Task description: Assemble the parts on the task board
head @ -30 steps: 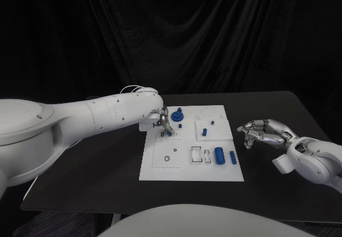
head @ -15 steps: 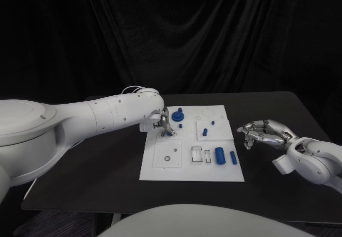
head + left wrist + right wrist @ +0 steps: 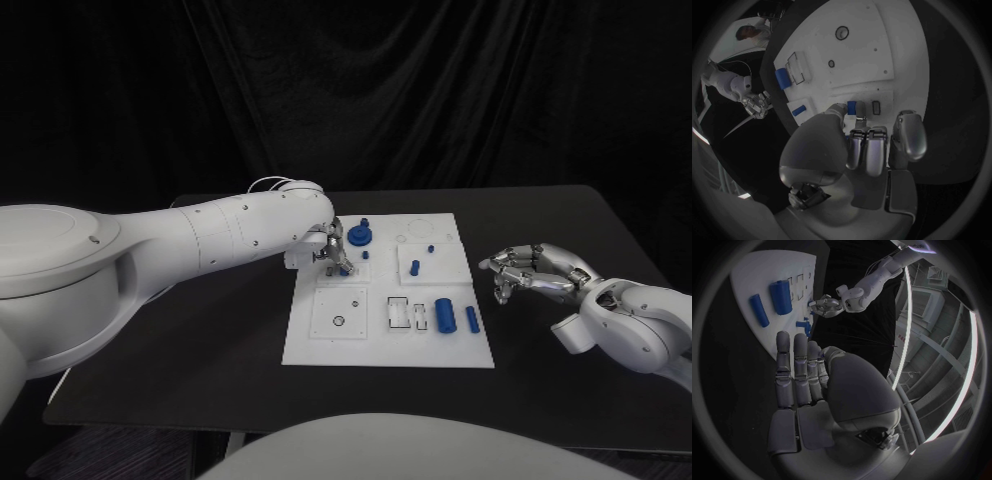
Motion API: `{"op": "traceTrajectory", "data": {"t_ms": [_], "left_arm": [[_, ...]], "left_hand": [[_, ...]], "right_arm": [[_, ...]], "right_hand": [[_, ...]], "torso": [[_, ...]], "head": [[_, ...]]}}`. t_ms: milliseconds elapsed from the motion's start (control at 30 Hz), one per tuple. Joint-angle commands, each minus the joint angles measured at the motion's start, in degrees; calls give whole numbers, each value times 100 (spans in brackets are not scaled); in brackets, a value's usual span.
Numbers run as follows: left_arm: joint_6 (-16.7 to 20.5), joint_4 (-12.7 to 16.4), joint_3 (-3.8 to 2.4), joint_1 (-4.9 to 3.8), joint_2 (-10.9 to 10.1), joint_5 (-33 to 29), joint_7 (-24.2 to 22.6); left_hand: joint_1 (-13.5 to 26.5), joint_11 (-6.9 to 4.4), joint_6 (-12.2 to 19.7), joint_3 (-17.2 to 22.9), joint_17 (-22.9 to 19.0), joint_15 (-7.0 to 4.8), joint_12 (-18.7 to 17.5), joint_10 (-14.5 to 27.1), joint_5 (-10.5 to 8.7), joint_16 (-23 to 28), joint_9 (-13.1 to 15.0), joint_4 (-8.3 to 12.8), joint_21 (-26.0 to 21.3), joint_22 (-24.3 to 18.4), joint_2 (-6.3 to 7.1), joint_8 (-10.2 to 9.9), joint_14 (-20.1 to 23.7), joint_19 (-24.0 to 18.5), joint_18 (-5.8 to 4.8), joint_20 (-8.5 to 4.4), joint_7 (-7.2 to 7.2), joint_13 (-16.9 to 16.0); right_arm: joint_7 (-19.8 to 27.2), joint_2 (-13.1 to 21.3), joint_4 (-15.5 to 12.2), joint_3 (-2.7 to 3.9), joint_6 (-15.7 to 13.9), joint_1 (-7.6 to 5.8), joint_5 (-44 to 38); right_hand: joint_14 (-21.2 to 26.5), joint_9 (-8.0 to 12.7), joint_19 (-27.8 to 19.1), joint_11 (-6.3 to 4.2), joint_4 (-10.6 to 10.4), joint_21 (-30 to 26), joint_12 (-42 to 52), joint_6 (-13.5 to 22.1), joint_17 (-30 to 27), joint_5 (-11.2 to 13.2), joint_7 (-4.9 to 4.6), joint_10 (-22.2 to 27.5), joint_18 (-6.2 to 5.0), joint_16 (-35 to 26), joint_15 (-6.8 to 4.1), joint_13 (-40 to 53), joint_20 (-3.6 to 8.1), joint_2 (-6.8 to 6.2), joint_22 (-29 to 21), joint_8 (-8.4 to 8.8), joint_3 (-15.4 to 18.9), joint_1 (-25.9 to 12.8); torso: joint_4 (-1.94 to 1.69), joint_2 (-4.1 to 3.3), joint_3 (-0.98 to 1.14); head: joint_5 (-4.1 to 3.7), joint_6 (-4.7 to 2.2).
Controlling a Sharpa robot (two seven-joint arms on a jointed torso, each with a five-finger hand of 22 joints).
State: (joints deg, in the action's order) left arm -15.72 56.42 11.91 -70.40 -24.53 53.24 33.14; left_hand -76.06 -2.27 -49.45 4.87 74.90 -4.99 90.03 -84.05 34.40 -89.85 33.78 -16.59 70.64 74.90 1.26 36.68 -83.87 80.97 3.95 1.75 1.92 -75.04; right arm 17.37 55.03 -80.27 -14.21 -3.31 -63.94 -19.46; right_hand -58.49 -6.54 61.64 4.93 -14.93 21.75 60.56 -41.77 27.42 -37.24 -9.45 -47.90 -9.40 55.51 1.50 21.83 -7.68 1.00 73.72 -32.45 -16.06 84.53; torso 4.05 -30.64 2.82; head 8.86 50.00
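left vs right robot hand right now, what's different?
The left robot hand is over the task board, fingers pinching a small blue part at the board's surface; the right robot hand is off the board, over the black table. The left one holds a part, the right one holds nothing, fingers loosely curled. Both are silver hands on white arms.
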Motion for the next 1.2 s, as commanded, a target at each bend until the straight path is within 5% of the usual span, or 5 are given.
{"op": "traceTrajectory", "data": {"t_ms": [33,333,433,800,1200], "left_arm": [[167,-45,18,57,17,-13,-14],[283,-131,18,104,57,12,-27],[312,-142,18,136,57,163,-31],[403,-176,18,188,23,305,-42],[665,25,18,194,-137,317,-138]], "left_hand": [[63,45,36,14,1510,49,-3,-595,-345,-15,-25,-6,-33,903,-57,-44,-613,-30,59,16,21,-1496],[198,98,152,-6,1510,93,-3,-595,-850,-15,-93,-9,-107,884,-118,-146,-613,-64,73,53,83,-1496],[426,154,190,-141,1510,144,-3,-595,-1567,-15,-159,-12,-117,883,-143,-235,-613,-71,73,97,143,-1496],[1056,227,160,-744,1510,210,-3,-595,-3091,-15,-369,-20,-135,881,-255,-404,-613,-77,80,171,219,-1496],[1948,208,59,-1638,1510,194,-3,-595,-3168,-15,-399,-19,-91,892,-479,-365,-613,-72,73,156,195,-1496]], "right_arm": [[-103,9,-9,4,91,11,-8],[-133,11,-16,4,116,11,-8],[-147,13,-16,4,125,11,-8],[-190,18,-14,4,157,11,-8],[-229,21,-12,4,202,11,-9]], "right_hand": [[15,9,-4,15,-11,24,-18,42,-10,-26,7,29,-98,-28,9,-7,7,8,3,18,-39,36],[22,13,-11,24,-33,24,-16,56,-16,2,-2,34,-95,-28,16,-9,2,15,5,23,-40,20],[23,14,-16,28,-48,23,-12,60,-19,29,-5,35,-94,-27,21,-9,-2,18,5,24,-38,8],[26,17,-23,32,-85,22,-3,69,-26,91,-8,36,-95,-21,27,-11,-10,27,4,22,-33,-20],[26,17,-25,33,-94,21,-1,71,-28,106,-8,36,-95,-19,28,-11,-12,29,3,22,-32,-26]], "torso": [[0,-1,1],[1,-1,0],[1,-1,0],[1,0,-1],[1,1,-2]], "head": [[-5,0],[2,0],[4,0],[13,0],[6,0]]}}
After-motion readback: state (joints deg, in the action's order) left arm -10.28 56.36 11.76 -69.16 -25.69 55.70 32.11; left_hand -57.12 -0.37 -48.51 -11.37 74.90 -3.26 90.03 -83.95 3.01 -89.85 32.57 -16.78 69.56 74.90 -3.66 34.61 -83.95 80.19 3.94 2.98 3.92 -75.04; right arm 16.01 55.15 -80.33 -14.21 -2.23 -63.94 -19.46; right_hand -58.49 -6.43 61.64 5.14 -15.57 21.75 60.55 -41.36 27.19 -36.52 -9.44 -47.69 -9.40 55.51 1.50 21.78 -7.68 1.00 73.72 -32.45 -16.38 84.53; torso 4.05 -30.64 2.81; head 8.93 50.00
